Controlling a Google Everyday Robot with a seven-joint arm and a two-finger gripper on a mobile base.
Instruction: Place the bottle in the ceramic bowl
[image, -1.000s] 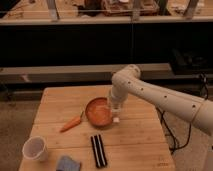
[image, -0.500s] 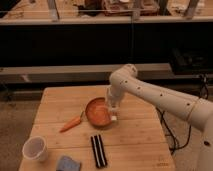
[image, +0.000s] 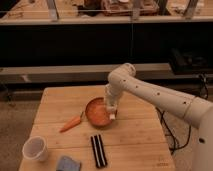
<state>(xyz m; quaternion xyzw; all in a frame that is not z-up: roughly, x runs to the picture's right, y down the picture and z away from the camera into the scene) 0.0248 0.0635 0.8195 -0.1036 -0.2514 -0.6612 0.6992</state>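
The reddish-orange ceramic bowl (image: 96, 113) sits in the middle of the wooden table (image: 135, 135). My gripper (image: 111, 111) hangs from the white arm, pointing down over the bowl's right rim. A small whitish piece (image: 113, 116) shows at the gripper's lower end, just at the rim; I cannot tell whether it is the bottle or part of the gripper. No bottle shows clearly anywhere else on the table.
An orange carrot (image: 70, 123) lies left of the bowl. A white cup (image: 35, 148) stands at the front left, a blue-grey sponge (image: 67, 163) at the front edge, and a black oblong object (image: 98, 150) in front of the bowl. A dark shelf runs behind the table.
The gripper has shifted slightly left, further over the bowl's right rim. Nothing else has moved.
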